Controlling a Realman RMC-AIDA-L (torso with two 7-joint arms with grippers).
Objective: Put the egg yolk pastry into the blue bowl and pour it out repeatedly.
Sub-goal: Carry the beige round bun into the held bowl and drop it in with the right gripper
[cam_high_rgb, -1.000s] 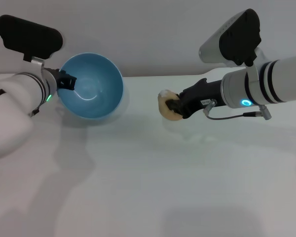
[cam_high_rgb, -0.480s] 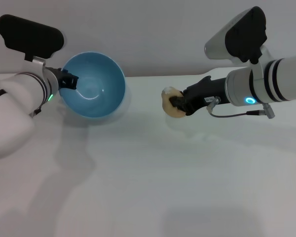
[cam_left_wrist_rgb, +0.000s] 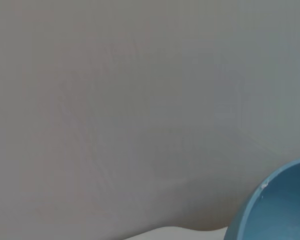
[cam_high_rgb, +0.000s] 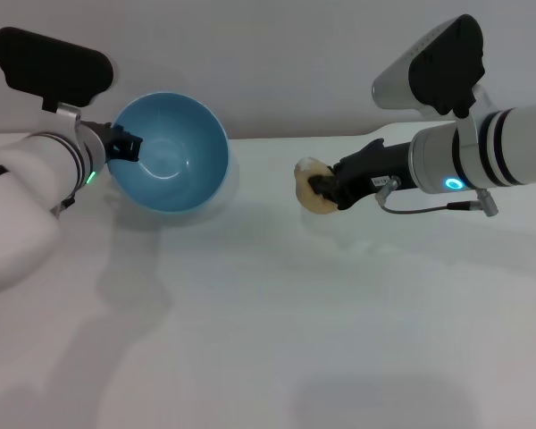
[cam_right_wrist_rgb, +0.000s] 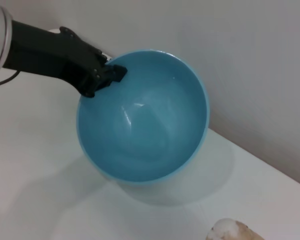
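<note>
On my left, my left gripper (cam_high_rgb: 121,146) has its jaws closed on the rim of the blue bowl (cam_high_rgb: 174,170), pinching the wall at the side nearest that arm. I hold the bowl tipped, its mouth turned toward the middle of the bench (cam_high_rgb: 268,322) and somewhat upward, close to the bench's far edge on the left side. The right wrist view looks straight into it: the glossy blue inside (cam_right_wrist_rgb: 145,120) holds nothing, only highlights on the curved wall, and the dark jaws of my left gripper (cam_right_wrist_rgb: 107,75) bite the rim there. The left wrist view catches just a slice of the bowl's rim (cam_left_wrist_rgb: 275,205) against the pale wall behind the bench.

Further right, well apart from the bowl, my right gripper (cam_high_rgb: 320,189) has its jaws shut on the egg yolk pastry (cam_high_rgb: 311,192). The pale tan lump sits at the tip of my dark jaws, near the bench's far edge, right of centre, with its faint shadow on the white surface below. The right wrist view shows only the pastry's top (cam_right_wrist_rgb: 235,231) at the frame's border.
</note>
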